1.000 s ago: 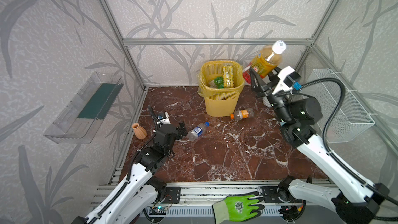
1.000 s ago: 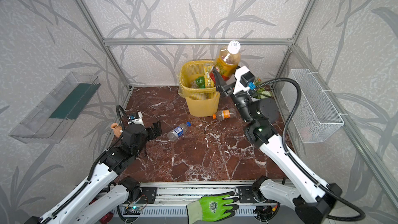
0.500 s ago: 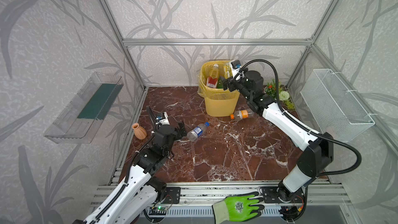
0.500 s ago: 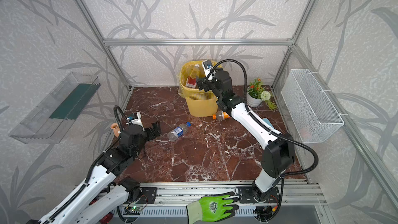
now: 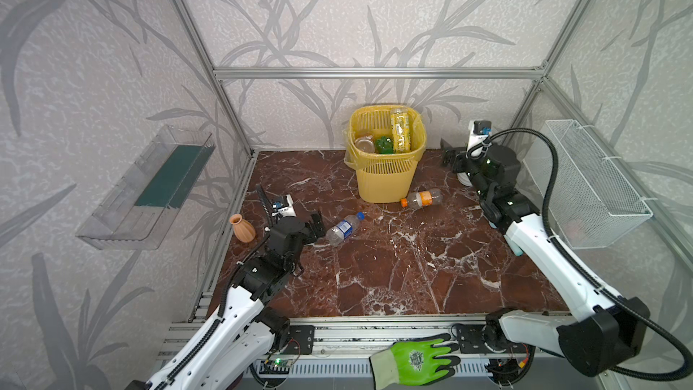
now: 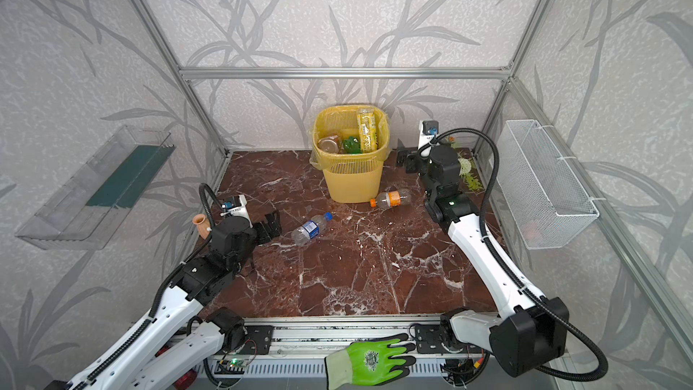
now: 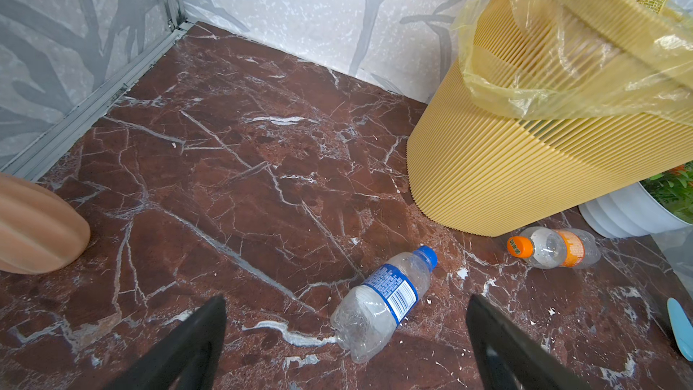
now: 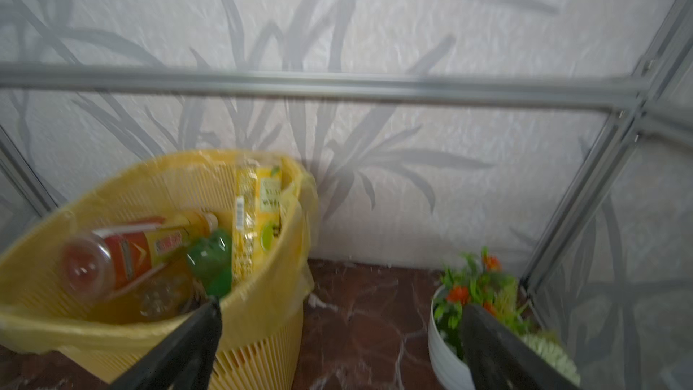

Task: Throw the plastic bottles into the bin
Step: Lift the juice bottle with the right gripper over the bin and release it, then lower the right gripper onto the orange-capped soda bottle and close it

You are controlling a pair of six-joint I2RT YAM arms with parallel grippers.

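Two clear bottles, blue-cap bottle (image 5: 343, 227) and orange-cap bottle (image 5: 422, 198), on veined marble floor (image 5: 393, 268) | slatted yellow bin (image 5: 386, 181) | both jaws spread

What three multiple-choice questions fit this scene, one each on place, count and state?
1. The orange-capped clear plastic bottle lies: A) on the red-brown marble floor beside the yellow slatted plastic bin; B) inside that bin; C) upright mid-floor.
2. Bottles lying on the floor: A) one; B) four; C) two.
3. The right gripper is: A) shut on a bottle; B) open, empty; C) unseen.
1 A: it lies sideways by the bin's base. 2 C: it plus the blue-labelled bottle. 3 B: fingers apart, nothing between.
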